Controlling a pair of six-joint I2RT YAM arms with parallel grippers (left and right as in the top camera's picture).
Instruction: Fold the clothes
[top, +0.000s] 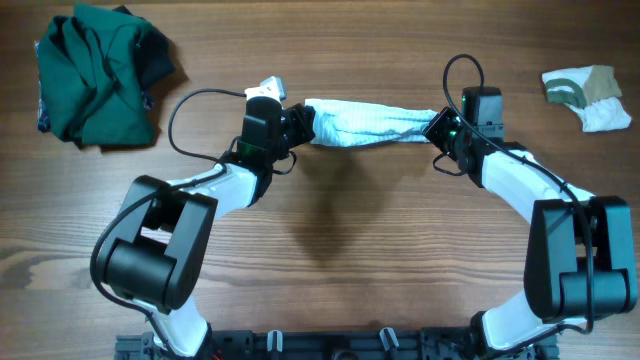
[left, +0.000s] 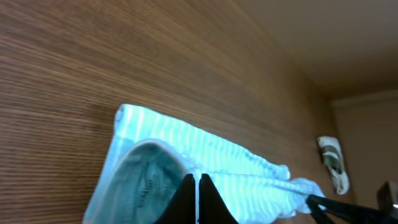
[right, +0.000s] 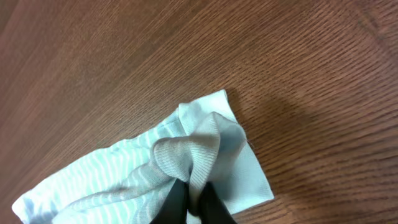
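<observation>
**Gripper state.** The left gripper (top: 298, 125) has its fingers pressed together, with only a hairline between them in the left wrist view (left: 197, 198). They hold nothing, just above the left end of the striped garment (top: 365, 125). The right gripper (top: 440, 128) is also fully closed. Its fingers (right: 177, 200) clamp a bunched fold of the same garment at its right end.

**Position of the work item.** The striped garment spans between the two grippers as a narrow horizontal band, just above the centre of the overhead frame. A soft shadow lies on the table (top: 330, 260) below it. The dark green garment (top: 95, 75) sits crumpled in the upper left corner. The white-and-olive piece (top: 590, 95) sits at the upper right. Both are well apart from the grippers.

**View-specific information.**
- Overhead only: both arms, the full span of the garment, and the dark green garment.
- Left wrist only: the pale blue-and-white stripes (left: 205, 155) run crosswise. A rounded, hemmed opening with faint print inside lies just left of the fingertips. The white-and-olive piece (left: 333, 163) shows at the far right.
- Right wrist only: a plain pale panel with a square corner (right: 211, 134) spreads beyond the gathered fold.

Whether the garment touches the table along its middle cannot be determined.
</observation>
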